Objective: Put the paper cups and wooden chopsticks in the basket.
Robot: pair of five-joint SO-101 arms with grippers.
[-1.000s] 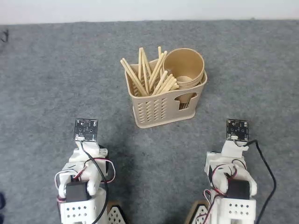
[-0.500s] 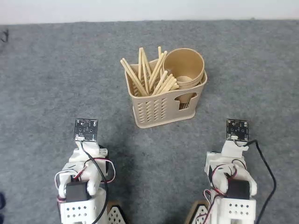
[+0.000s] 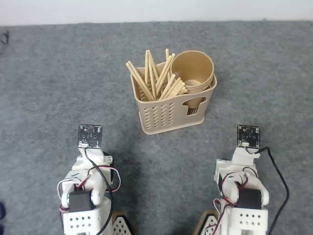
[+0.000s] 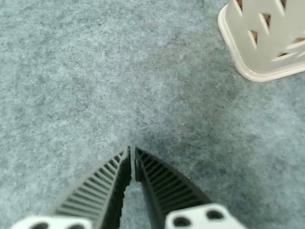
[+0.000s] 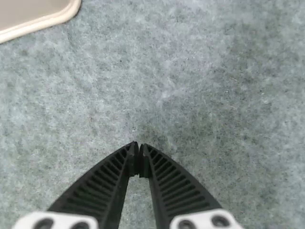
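Note:
A beige slotted basket (image 3: 161, 116) stands on the grey carpet at the middle back. Several wooden chopsticks (image 3: 155, 76) lean upright in its left half. Stacked brown paper cups (image 3: 192, 70) sit in its right half. Both arms are folded back near the front edge, well short of the basket. My left gripper (image 4: 132, 151) is shut with nothing in it, just above the carpet, and the basket's lower corner (image 4: 267, 62) lies beyond it. My right gripper (image 5: 138, 146) is shut and empty too, with the basket's base (image 5: 33, 14) farther off.
Grey carpet (image 3: 58, 83) covers the whole table, with open room to the left and right of the basket. A pale wall strip (image 3: 156, 10) runs along the back. A black cable (image 3: 281, 181) trails beside the arm at the front right.

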